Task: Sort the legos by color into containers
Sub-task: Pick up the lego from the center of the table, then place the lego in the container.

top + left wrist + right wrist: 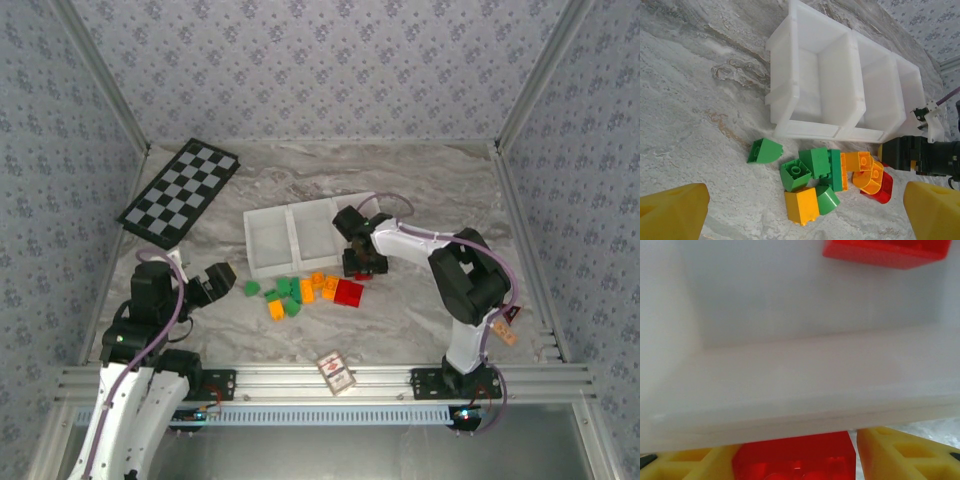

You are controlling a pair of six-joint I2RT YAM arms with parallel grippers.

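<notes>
R gripper point(796, 460) is closing on a red lego point(795, 452) between its yellow fingers point(900, 450), right up against the near outer wall of the white tray point(785, 75), at the right compt point(790, 300). The lego sits low in the jaws and below the rim, so not over the opening yet. Its visible width runs finger to finger, parallel to that wall; which way the studs face and whether that's its long axis, can't tell. A second red lego point(885, 252) shows past the rim and looks to lie inside that compt. L gripper point(218, 279) hangs back w/ fingers point(675, 210) spread wide, nothing between them, aimed at the pile. Progress: early, I'd say. One red looks sorted and one is between the closing fingers; the left and middle compts look bare. Left on the marble table point(690, 125), just in front of the tray: green legos point(812, 162), orange legos point(801, 205) and a big red lego point(349, 292), bunched and touching, lying every which way. The tray's long axis runs left-right in the top view, openings up.
</notes>
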